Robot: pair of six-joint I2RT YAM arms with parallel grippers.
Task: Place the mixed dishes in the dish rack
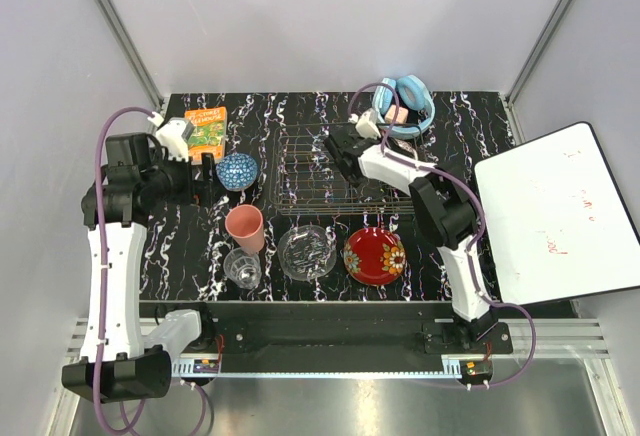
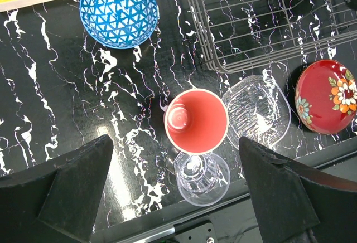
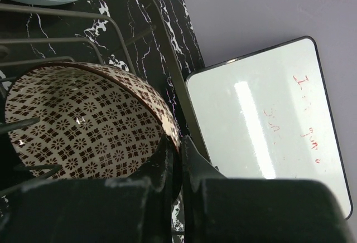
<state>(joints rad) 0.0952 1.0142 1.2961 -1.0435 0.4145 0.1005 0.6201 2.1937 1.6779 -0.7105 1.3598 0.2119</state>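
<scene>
The right tool (image 3: 178, 149) pinches the rim of the beige bowl (image 3: 83, 123), which lies tilted among the wires of the rack (image 1: 300, 176), just ahead of its fingers; I judge this the placing step. Next it must part its jaws and back away without dragging the bowl. The left tool (image 2: 174, 148) hangs open, with the cup (image 2: 195, 121) right beneath it on the surface (image 2: 56, 87).

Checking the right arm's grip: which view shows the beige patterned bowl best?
Right wrist: the beige patterned bowl appears close up, its rim pinched by the right end effector, among dish rack wires. Top external hides it beneath the arm; left wrist misses it.
</scene>
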